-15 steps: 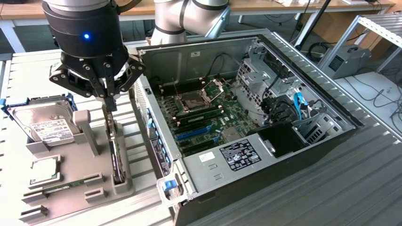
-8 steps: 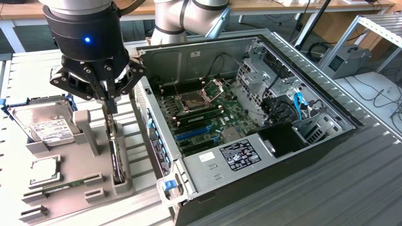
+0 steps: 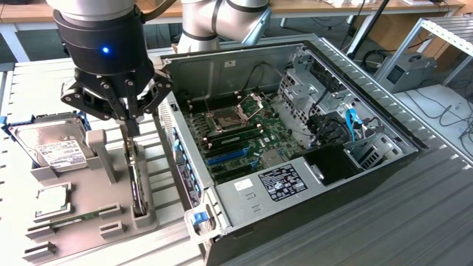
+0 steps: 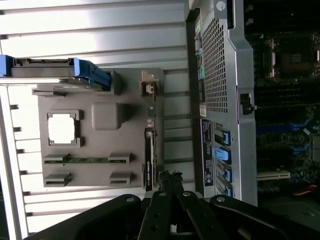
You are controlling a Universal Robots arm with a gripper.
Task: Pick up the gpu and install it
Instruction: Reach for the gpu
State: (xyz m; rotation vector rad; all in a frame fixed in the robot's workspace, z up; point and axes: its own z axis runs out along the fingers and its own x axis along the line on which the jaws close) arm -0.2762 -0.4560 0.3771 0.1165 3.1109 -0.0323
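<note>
The gpu point(image 3: 136, 180) stands on edge in a slot of the grey holder point(image 3: 83, 230), so I see only its thin dark edge and metal bracket. My gripper point(image 3: 132, 127) hangs straight above the card's far end, its fingers shut together, their tips close over the top edge. Whether they touch the card I cannot tell. In the wrist view the gpu point(image 4: 150, 147) runs as a narrow strip along the holder point(image 4: 100, 172), and the shut gripper point(image 4: 170, 177) sits just beside its end.
The open computer case point(image 3: 384, 166) lies at the exterior view's right of the holder, with blue slots point(image 3: 229, 158) on its motherboard. A hard drive point(image 3: 50, 147), a square chip point(image 3: 52, 200) and a memory stick point(image 3: 74, 219) sit in the holder. The case wall point(image 4: 220, 75) stands close to the gpu.
</note>
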